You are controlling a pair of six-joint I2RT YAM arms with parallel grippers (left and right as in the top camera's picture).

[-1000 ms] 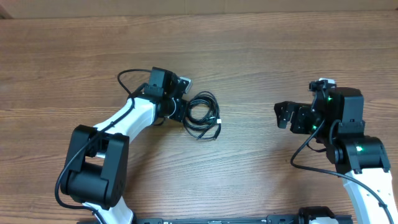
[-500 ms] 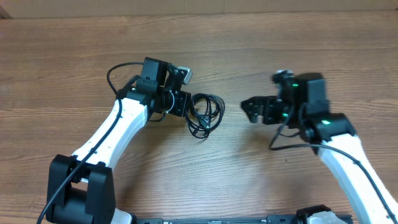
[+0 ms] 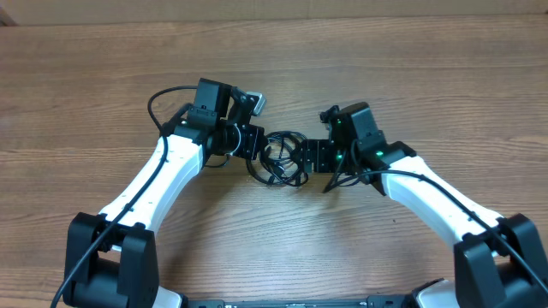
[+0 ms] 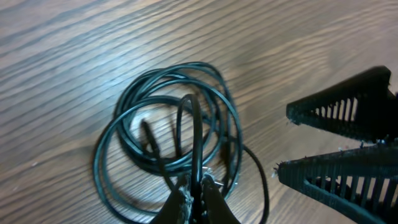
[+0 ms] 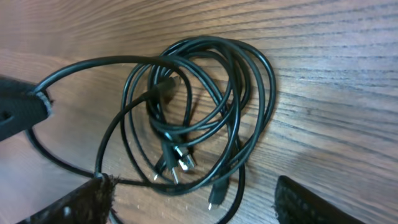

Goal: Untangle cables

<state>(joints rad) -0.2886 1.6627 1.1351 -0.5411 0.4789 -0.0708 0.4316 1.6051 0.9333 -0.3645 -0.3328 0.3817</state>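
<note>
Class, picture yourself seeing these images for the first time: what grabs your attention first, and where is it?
A tangled coil of thin black cables lies in the middle of the wooden table. The left gripper pinches one strand rising from the coil. The right gripper faces it from the opposite side, jaws open.

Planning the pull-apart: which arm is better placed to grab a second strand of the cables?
Right. The right gripper has open jaws beside the cables; the left gripper is shut on one strand, so it likely should just hold.
</note>
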